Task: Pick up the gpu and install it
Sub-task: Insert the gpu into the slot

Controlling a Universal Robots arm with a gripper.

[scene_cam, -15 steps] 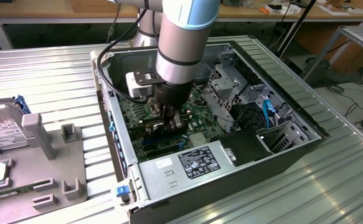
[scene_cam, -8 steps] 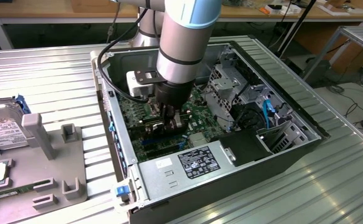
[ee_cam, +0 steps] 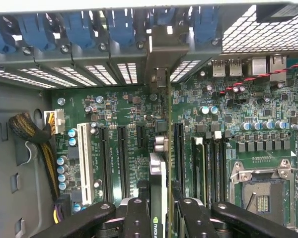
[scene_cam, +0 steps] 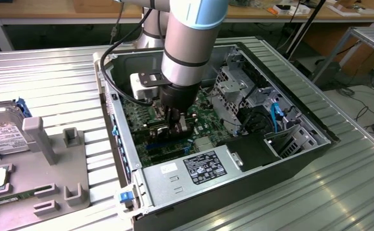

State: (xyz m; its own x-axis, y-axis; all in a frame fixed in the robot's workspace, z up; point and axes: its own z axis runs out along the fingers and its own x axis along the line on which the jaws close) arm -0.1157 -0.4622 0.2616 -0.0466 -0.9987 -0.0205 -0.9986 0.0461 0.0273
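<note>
A Universal Robots arm (scene_cam: 187, 43) reaches straight down into an open computer case (scene_cam: 290, 159) lying on its side on a ribbed metal surface (scene_cam: 46, 82), its gripper (scene_cam: 174, 126) low over the green motherboard (scene_cam: 203, 103). The exterior view takes in the whole scene: the power supply (scene_cam: 193, 168) with its black label at the near end of the case, drive cages and a blue cable toward the exterior view's right, and a grey parts holder (scene_cam: 52, 178) on the exterior view's left carrying a silver hard drive (scene_cam: 1, 134). The wrist view looks along the board instead, showing a row of long black expansion slots (ee_cam: 120, 158), one white slot (ee_cam: 84, 163), an empty processor socket (ee_cam: 260, 191) and blue latches above the slotted rear panel (ee_cam: 104, 74). There the gpu (ee_cam: 158, 173) stands on edge, seen end-on as a thin card running from the jaws to its silver bracket (ee_cam: 161, 54) against the rear panel, with a small green logo near the gripper (ee_cam: 159, 218). The black jaws are pinching the gpu from both sides, one on each face of the card. The card stands upright in line with the slots; whether it is fully seated cannot be told
</note>
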